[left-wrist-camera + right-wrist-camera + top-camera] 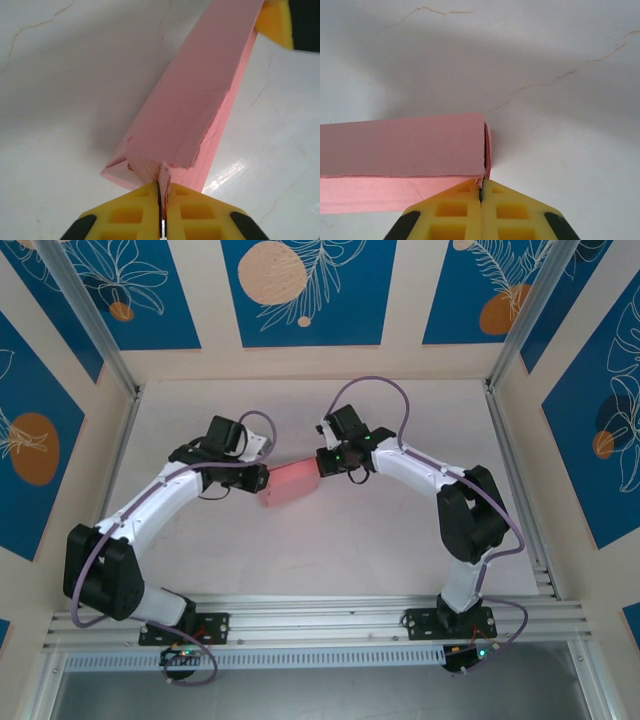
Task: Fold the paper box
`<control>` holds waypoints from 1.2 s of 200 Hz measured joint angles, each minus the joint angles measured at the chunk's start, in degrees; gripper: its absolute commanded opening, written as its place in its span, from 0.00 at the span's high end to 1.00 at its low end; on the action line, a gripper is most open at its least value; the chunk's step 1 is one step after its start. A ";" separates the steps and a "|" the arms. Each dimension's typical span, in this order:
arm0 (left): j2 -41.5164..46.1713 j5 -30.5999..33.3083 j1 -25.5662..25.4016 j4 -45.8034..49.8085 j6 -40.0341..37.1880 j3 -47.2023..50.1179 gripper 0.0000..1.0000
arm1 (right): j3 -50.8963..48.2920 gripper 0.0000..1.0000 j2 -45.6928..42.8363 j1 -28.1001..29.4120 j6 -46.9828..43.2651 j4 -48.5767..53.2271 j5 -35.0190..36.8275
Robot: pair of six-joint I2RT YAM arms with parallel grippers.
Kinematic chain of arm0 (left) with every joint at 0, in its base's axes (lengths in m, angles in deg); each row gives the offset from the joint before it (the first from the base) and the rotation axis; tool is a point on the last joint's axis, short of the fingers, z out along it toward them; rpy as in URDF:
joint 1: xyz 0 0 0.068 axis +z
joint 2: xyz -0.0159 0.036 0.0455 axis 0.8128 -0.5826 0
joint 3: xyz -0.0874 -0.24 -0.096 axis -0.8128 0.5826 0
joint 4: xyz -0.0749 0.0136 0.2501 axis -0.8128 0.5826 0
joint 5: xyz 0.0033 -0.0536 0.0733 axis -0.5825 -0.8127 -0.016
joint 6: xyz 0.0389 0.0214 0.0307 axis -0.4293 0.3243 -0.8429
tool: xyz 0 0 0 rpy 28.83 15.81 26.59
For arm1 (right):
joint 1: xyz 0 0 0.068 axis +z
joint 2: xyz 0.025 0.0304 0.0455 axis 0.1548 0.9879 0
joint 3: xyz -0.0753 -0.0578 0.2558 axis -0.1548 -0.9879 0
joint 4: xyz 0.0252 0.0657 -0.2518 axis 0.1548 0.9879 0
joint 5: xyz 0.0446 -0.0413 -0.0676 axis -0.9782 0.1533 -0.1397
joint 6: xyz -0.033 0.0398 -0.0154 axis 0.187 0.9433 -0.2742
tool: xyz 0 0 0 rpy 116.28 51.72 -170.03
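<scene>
The pink paper box (288, 483) is held between the two arms over the middle of the white table. My left gripper (262, 480) is shut on a crumpled flap at the box's left end (162, 175); the box (200, 105) stretches away from its yellow fingers (130, 212). My right gripper (322, 462) is shut on the edge of the box's right end (481, 187), where several pink layers stack up. In the right wrist view the box (402, 145) runs off to the left, a lower panel showing beneath it.
The white marbled table (330, 550) spreads around the box. Aluminium frame posts (505, 340) and patterned walls enclose the workspace. The right gripper's yellow fingertip (274, 22) shows at the far end of the box in the left wrist view.
</scene>
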State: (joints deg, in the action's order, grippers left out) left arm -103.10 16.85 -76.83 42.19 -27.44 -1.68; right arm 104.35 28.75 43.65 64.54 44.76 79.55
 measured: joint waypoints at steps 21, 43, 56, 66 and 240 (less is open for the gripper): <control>0.20 -2.27 0.87 -2.58 1.99 1.07 0.91 | 0.35 1.00 0.20 0.09 0.00 0.15 0.52; 0.22 -3.43 1.07 -3.63 3.37 1.57 0.87 | 0.92 1.00 0.63 0.09 -0.04 0.37 1.09; 0.22 -3.89 1.16 -3.96 3.65 1.62 0.83 | 1.07 1.00 0.79 0.11 -0.20 0.39 1.46; 0.26 -4.33 1.22 -4.04 3.85 1.62 0.81 | 1.07 1.00 0.79 0.17 -0.22 0.37 1.55; 0.96 0.72 1.27 3.67 -0.55 -0.66 0.90 | 2.62 1.00 2.03 1.46 -0.22 0.37 0.35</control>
State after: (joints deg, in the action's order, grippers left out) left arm -102.13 17.58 -75.56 45.86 -27.99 -2.33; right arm 106.97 30.78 45.11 64.32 45.13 79.90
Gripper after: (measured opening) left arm 0.099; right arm 0.060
